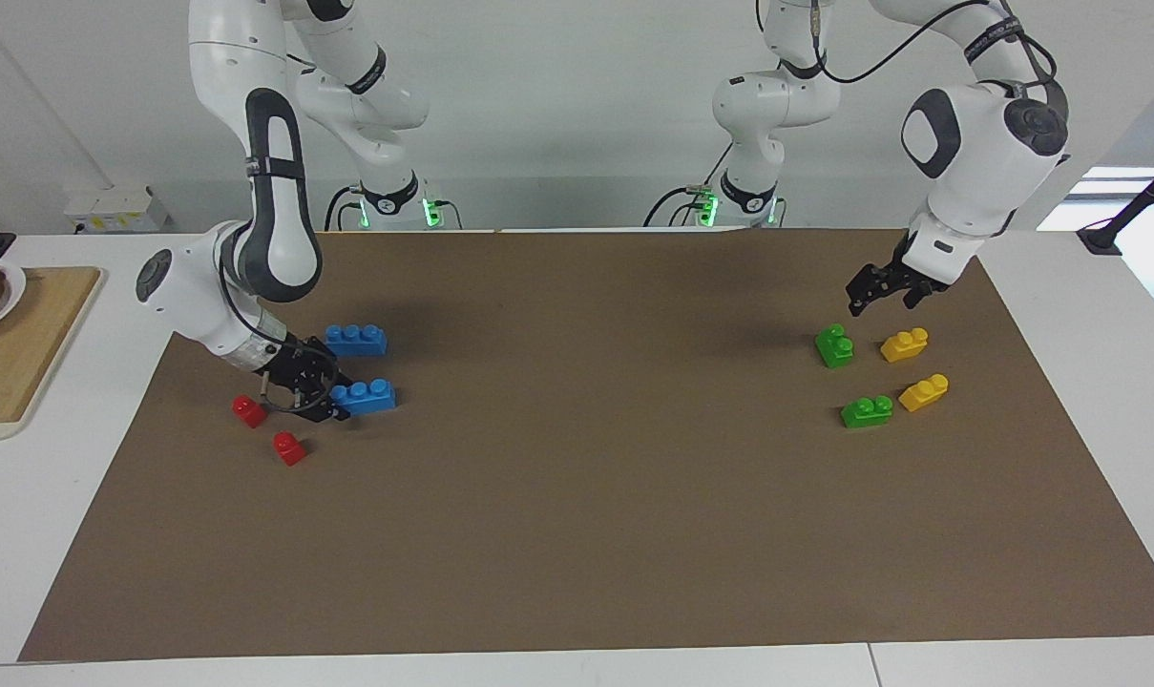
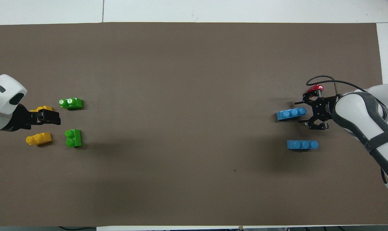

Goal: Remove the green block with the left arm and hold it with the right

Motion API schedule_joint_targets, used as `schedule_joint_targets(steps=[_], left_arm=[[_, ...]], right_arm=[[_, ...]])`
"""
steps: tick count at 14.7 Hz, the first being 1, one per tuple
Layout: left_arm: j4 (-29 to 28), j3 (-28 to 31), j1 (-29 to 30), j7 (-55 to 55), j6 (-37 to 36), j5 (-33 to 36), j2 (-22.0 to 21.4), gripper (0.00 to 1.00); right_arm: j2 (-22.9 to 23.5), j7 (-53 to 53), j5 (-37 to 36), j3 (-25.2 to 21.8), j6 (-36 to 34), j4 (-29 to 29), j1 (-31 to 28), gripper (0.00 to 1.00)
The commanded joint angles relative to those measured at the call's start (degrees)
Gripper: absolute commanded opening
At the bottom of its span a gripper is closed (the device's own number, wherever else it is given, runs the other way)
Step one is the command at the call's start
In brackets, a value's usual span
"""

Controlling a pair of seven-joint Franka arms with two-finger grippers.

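Observation:
Two green blocks lie on the brown mat at the left arm's end. One green block (image 1: 834, 345) (image 2: 73, 138) lies nearer to the robots, and the other green block (image 1: 867, 411) (image 2: 71, 103) lies farther out. My left gripper (image 1: 884, 291) (image 2: 54, 117) hangs open and empty in the air, over the mat by the yellow bricks and touching no block. At the right arm's end, my right gripper (image 1: 333, 393) (image 2: 301, 113) is low on the mat. Its fingers are spread around one end of a blue three-stud brick (image 1: 368, 395) (image 2: 291, 114).
Two yellow bricks (image 1: 905, 344) (image 1: 924, 392) lie beside the green blocks. A second blue brick (image 1: 356, 339) and two red bricks (image 1: 248, 410) (image 1: 289, 447) lie around the right gripper. A wooden board (image 1: 23, 343) with a plate sits off the mat at the right arm's end.

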Motion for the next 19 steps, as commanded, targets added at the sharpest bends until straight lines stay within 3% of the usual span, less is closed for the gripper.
schedule_joint_targets(steps=[1, 8, 13, 16, 19], left_arm=[[2.59, 0.07, -0.04, 1.04, -5.09, -0.09, -1.68, 1.0], [12.95, 0.15, -1.27, 0.69, -12.91, -0.09, 1.11, 1.0], [19.64, 0.33, -2.41, 0.51, -16.0, -0.09, 5.07, 1.0], [25.27, 0.59, -2.94, 0.51, -18.2, -0.09, 9.99, 1.0], [25.02, 0.68, -3.47, 0.51, -18.29, 0.0, 9.74, 1.0]], right_arm=[[-0.91, -0.76, -0.03, 0.52, -0.11, 1.03, -0.8, 0.9], [-3.81, 4.87, -3.97, -0.09, -15.74, 12.35, -2.38, 0.98], [-4.16, 3.82, -12.06, 0.08, -25.94, 25.88, -2.47, 0.98], [-6.09, -5.12, -18.03, 0.69, -28.06, 29.51, -1.68, 0.99], [-9.34, -19.34, -20.33, 0.87, -31.21, 29.51, -1.51, 0.99]])
